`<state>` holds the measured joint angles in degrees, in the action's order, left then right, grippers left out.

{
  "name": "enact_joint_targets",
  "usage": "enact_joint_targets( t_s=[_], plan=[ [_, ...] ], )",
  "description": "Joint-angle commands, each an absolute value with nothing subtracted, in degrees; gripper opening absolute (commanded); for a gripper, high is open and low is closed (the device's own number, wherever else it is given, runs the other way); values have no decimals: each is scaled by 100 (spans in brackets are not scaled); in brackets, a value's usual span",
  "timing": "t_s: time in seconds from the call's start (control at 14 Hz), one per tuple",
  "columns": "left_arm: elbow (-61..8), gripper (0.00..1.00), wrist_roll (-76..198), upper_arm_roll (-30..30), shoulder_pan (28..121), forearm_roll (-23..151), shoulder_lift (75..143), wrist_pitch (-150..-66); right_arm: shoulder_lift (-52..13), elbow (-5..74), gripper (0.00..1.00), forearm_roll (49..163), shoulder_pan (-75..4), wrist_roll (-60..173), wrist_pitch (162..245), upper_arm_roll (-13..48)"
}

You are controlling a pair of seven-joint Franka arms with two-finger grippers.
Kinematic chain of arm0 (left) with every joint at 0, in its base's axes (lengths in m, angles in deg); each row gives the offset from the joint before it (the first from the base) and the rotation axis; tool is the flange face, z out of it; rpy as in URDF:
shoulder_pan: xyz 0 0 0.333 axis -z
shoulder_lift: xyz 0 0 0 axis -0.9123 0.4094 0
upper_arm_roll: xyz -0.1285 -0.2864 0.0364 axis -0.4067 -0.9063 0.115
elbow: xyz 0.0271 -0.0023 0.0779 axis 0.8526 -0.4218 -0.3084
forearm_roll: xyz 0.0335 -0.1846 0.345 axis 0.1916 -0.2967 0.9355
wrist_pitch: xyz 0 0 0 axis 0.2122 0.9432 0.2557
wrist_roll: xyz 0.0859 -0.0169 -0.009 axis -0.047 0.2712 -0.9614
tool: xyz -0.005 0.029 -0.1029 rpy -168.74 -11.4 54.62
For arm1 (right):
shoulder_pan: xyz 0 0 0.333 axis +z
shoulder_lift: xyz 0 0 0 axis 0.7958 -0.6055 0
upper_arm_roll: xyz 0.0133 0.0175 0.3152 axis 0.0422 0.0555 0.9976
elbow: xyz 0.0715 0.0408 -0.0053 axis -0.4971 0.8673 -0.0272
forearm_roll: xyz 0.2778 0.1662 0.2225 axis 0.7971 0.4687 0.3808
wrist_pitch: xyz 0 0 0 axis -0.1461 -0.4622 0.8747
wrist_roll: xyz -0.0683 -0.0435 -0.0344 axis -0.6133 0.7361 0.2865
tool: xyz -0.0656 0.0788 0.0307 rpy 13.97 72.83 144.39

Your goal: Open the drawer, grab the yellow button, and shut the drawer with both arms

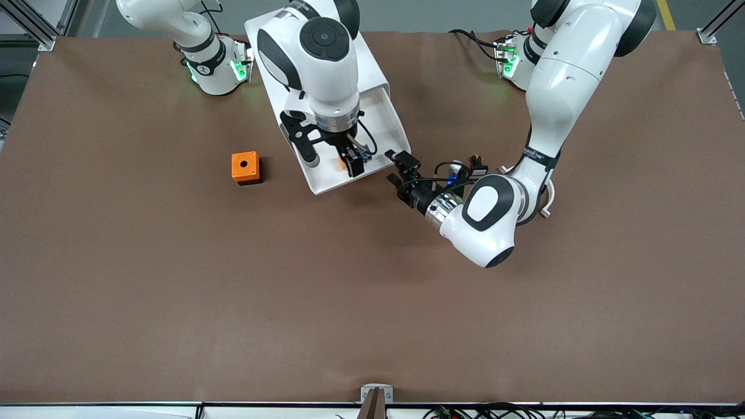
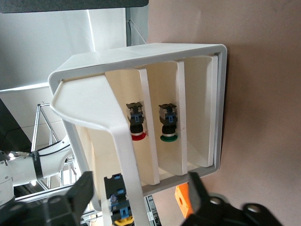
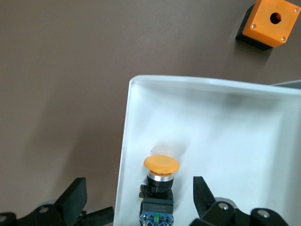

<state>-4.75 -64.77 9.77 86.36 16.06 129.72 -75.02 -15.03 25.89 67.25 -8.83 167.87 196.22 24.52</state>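
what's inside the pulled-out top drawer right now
The wide shallow white tray drawer holds one tiny push button with an orange mushroom cap, lying near the front wall. In the front view the right arm's open pincer covers part of the tray floor.

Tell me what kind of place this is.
Likely a robotics lab bench: two white arms mounted at a brown table, aluminium framing at the corners, loose cables along the edge.

Right gripper [image 1: 351, 158] hangs over the pulled-out drawer [image 1: 389, 125]; left gripper [image 1: 400, 170] beside it.
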Motion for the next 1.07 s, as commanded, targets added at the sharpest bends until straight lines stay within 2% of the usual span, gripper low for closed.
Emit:
enact_joint_targets(
  t_s=[0.0,0.71,0.93,1.0],
  plan=[
    [-245,99,-6420,1017,8631,1724,12936,-7512,-1613,2537,100,6623,-739,16914,19638,2393],
    [213,99,-4902,2106,8640,2050,12857,-7530,-1920,2563,99,6649,-519,17125,19805,2402],
    [214,99,-4111,2388,8605,2138,12743,-7521,-1921,2563,94,6684,-484,17134,19761,2402],
    [214,99,-3900,2493,8622,2173,12690,-7521,-1912,2563,90,6710,-483,17125,19744,2402]
  ],
)
